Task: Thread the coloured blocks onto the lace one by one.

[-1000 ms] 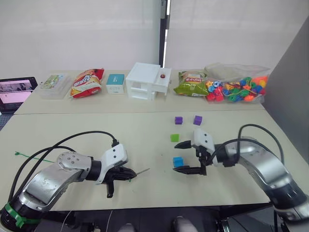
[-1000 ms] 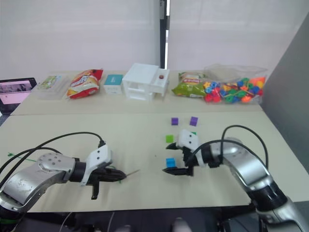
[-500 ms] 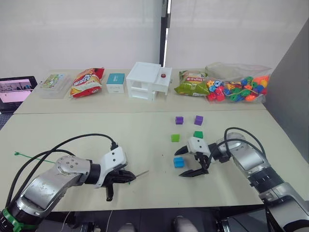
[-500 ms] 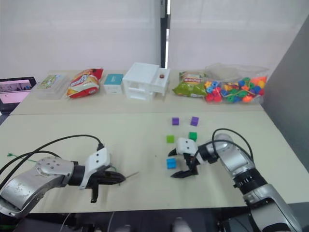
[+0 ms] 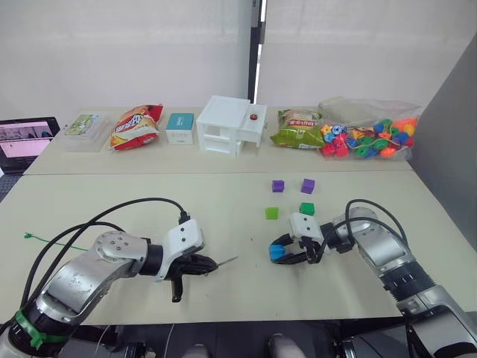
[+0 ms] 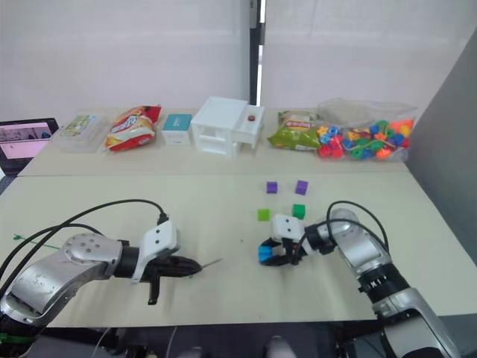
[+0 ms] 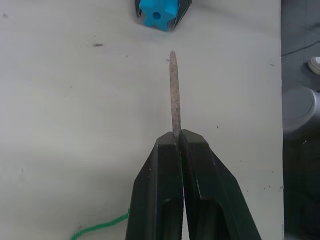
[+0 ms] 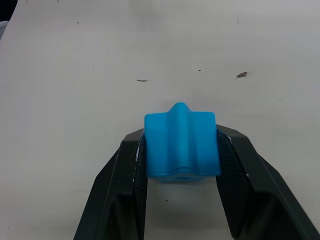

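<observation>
My right gripper (image 5: 282,255) is shut on the blue block (image 8: 182,145), which sits between its fingers just above the table. My left gripper (image 7: 180,137) is shut on the lace, and the stiff grey tip (image 7: 174,95) sticks out towards the blue block (image 7: 158,11). The lace's green cord (image 5: 45,240) trails off to the left over the table. Beyond the right gripper lie a light green block (image 5: 271,213), a dark green block (image 5: 306,208) and two purple blocks (image 5: 278,186) (image 5: 307,186).
On the far table stand a clear bag of multicoloured beads (image 5: 369,139), a green snack bag (image 5: 296,135), a white box (image 5: 229,124), a small teal box (image 5: 179,127), a red snack bag (image 5: 133,127) and a clear container (image 5: 83,129). A screen (image 5: 26,139) sits far left.
My right gripper, open around the blue block before, has closed on it. My left gripper has shifted slightly to the right with the lace tip.
</observation>
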